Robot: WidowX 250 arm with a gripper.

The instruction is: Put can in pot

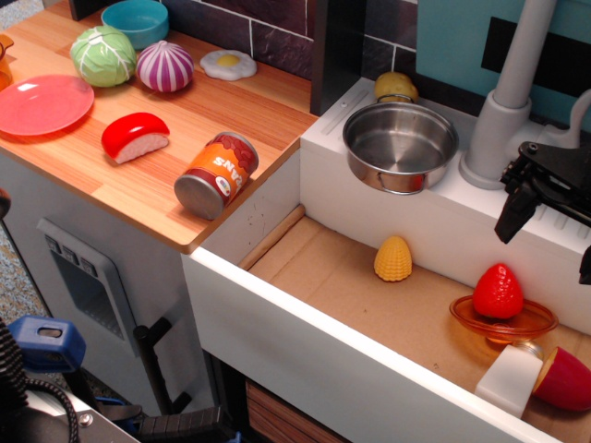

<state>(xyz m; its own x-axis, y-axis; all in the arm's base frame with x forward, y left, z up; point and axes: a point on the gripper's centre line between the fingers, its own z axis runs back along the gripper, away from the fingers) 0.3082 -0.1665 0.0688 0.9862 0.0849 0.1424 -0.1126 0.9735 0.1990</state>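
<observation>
The can (217, 173), with an orange-red label and grey metal ends, lies on its side near the front right corner of the wooden counter (212, 111). The shiny steel pot (400, 145) stands upright and empty on the white ledge at the back of the sink, right of the can. My black gripper (551, 242) hangs at the right edge of the view, over the sink's right side, far from the can and to the right of the pot. Its fingers (512, 217) are spread apart with nothing between them.
On the counter are a red-and-white sushi toy (135, 136), pink plate (42, 103), cabbage (102, 55), purple onion (164, 65), teal bowl (135, 20) and fried egg (228, 64). The sink holds a corn piece (392, 257) and a strawberry (498, 291) on an orange dish. A grey faucet (508, 101) stands beside the pot.
</observation>
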